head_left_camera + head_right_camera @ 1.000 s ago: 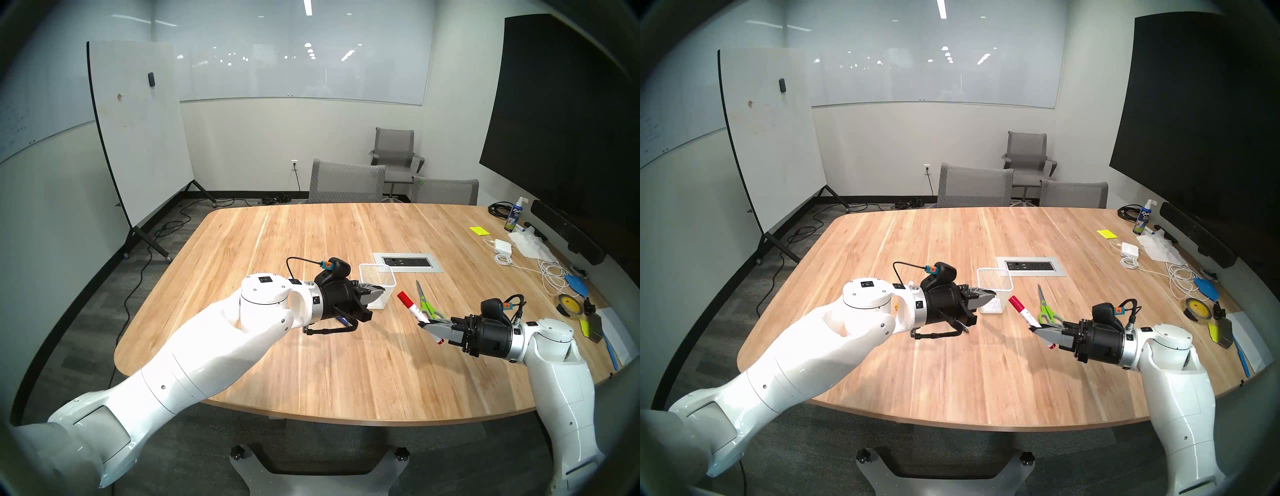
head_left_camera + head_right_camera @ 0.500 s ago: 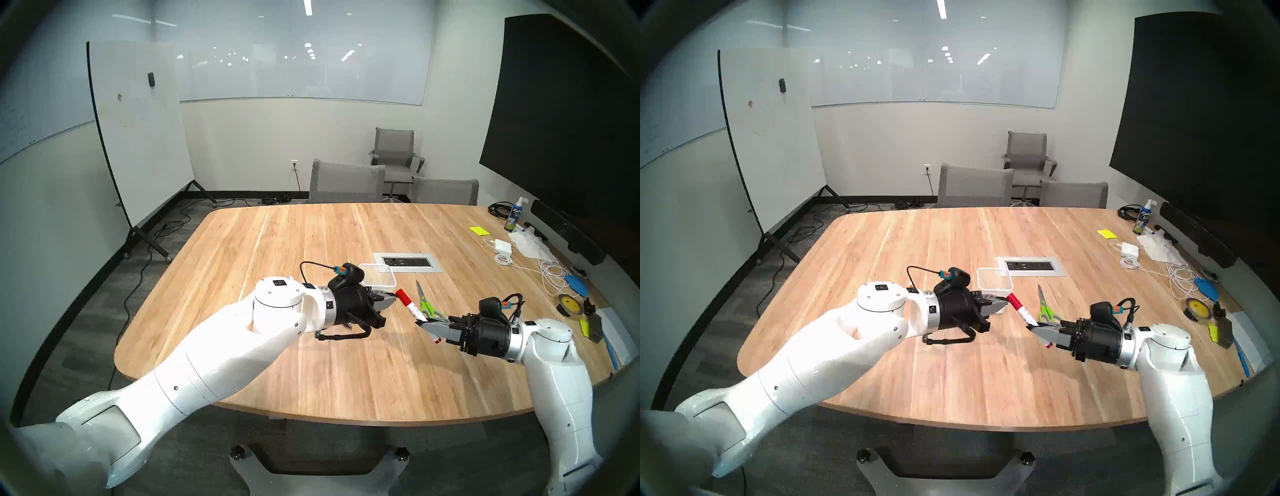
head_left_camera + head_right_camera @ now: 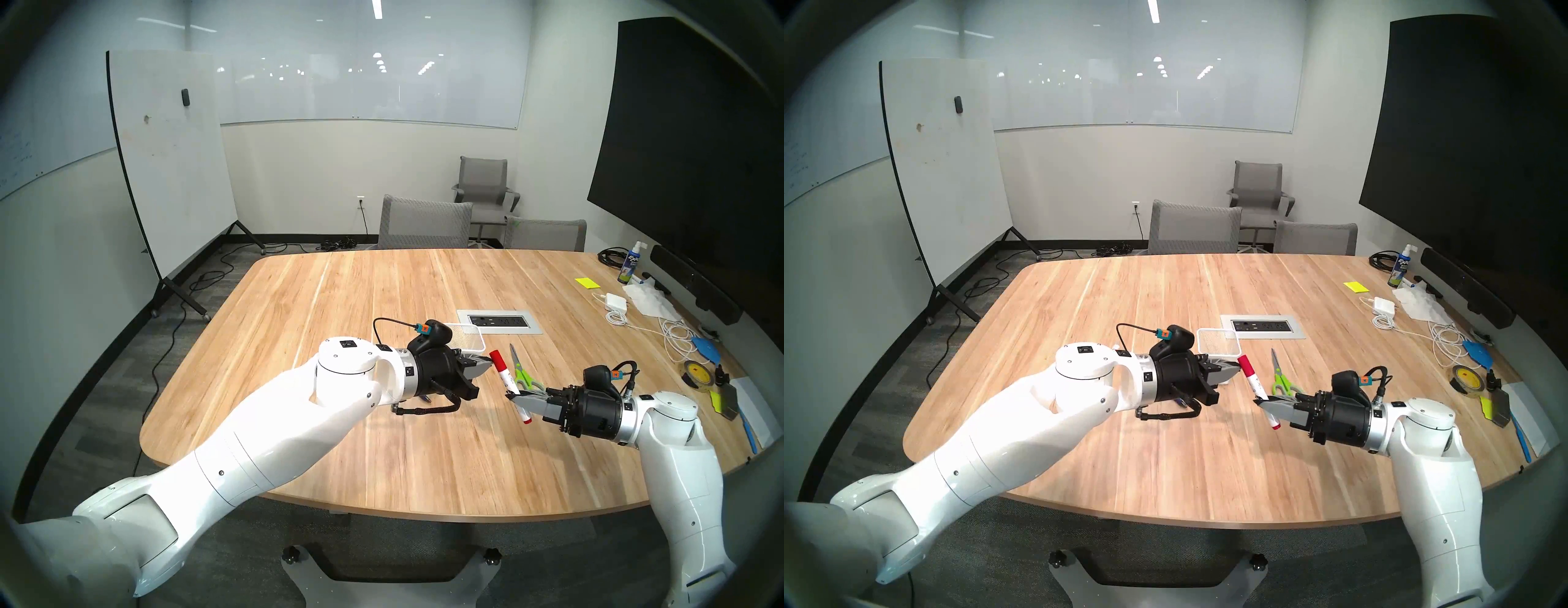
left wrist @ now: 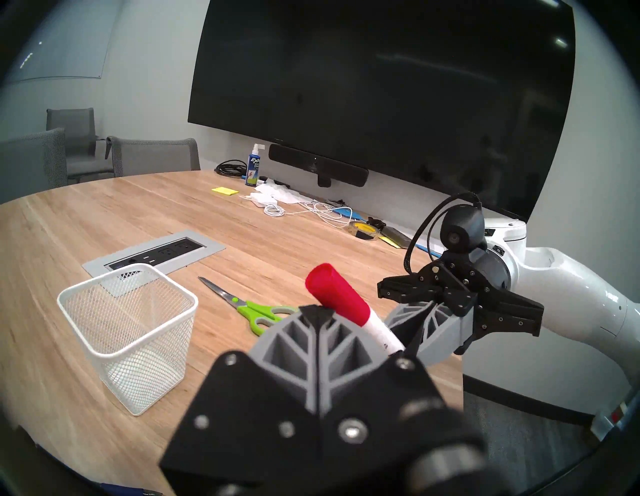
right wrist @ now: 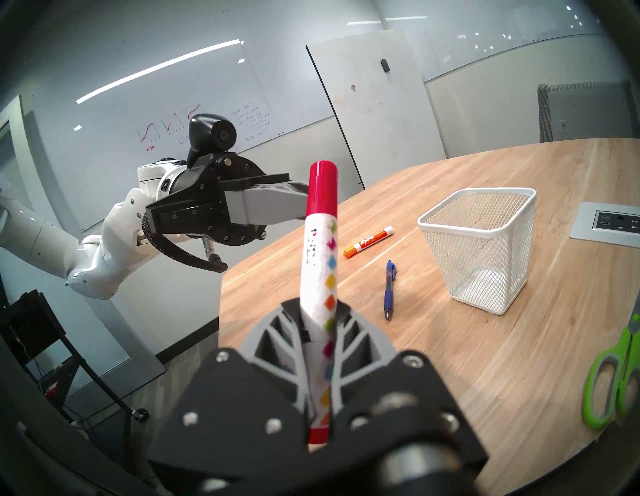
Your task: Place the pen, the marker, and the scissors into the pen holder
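Wooden table (image 3: pixel 382 424) filled the meeting room. Nearest, the right gripper (image 5: pixel 317 311) clamped a red-capped marker (image 5: pixel 320 249) by its white barrel, cap up. The left gripper (image 4: pixel 317 311), closed and empty, seemed to touch that cap. Beyond lay scissors (image 4: pixel 256 310), pen (image 5: pixel 389 289), then the mesh pen holder (image 4: pixel 131 332).

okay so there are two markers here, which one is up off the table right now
The red-capped marker, clamped in the right claw with its cap pointing up. The orange-capped marker lies flat on the table near the blue pen.
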You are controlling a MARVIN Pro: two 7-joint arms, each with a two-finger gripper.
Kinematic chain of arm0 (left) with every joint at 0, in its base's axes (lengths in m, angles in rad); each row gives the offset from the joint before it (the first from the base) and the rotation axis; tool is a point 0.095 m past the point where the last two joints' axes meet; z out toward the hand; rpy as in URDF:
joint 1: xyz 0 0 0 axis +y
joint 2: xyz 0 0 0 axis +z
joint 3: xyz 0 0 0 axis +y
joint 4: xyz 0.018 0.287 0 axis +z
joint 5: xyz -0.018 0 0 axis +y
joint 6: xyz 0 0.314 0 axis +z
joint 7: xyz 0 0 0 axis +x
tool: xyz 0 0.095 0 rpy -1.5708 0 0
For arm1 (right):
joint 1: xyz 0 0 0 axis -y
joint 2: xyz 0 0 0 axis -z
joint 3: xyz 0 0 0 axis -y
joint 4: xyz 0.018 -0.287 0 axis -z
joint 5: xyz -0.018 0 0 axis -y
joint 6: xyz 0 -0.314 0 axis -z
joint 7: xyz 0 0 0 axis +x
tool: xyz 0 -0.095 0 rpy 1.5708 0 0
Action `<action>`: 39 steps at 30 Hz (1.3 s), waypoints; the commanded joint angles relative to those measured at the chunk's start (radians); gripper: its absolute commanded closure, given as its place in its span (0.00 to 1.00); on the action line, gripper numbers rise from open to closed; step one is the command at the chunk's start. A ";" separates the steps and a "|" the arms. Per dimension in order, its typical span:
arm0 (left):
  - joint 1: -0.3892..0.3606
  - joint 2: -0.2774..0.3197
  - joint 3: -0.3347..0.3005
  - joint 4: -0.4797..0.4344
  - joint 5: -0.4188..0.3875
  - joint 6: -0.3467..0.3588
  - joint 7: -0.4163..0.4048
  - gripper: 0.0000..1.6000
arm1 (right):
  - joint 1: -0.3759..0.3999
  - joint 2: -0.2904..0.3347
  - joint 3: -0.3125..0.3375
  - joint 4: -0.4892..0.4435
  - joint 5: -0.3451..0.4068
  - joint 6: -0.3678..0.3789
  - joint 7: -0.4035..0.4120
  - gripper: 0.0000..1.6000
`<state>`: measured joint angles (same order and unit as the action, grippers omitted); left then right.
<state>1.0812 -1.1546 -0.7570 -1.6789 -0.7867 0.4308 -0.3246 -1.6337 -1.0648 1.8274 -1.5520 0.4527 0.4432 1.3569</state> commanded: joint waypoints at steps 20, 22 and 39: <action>-0.046 -0.024 -0.010 -0.041 -0.012 0.025 0.020 1.00 | 0.008 -0.010 -0.016 -0.021 -0.018 0.003 -0.002 1.00; -0.047 -0.024 -0.009 -0.040 -0.013 0.026 0.020 1.00 | 0.009 -0.011 -0.017 -0.021 -0.019 0.003 -0.001 1.00; -0.045 -0.030 -0.006 -0.035 -0.012 0.018 0.020 1.00 | 0.009 -0.031 -0.028 -0.025 -0.035 0.002 -0.014 1.00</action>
<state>1.0499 -1.1661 -0.7575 -1.6952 -0.7991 0.4606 -0.3050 -1.6326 -1.0882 1.8041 -1.5635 0.4207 0.4457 1.3532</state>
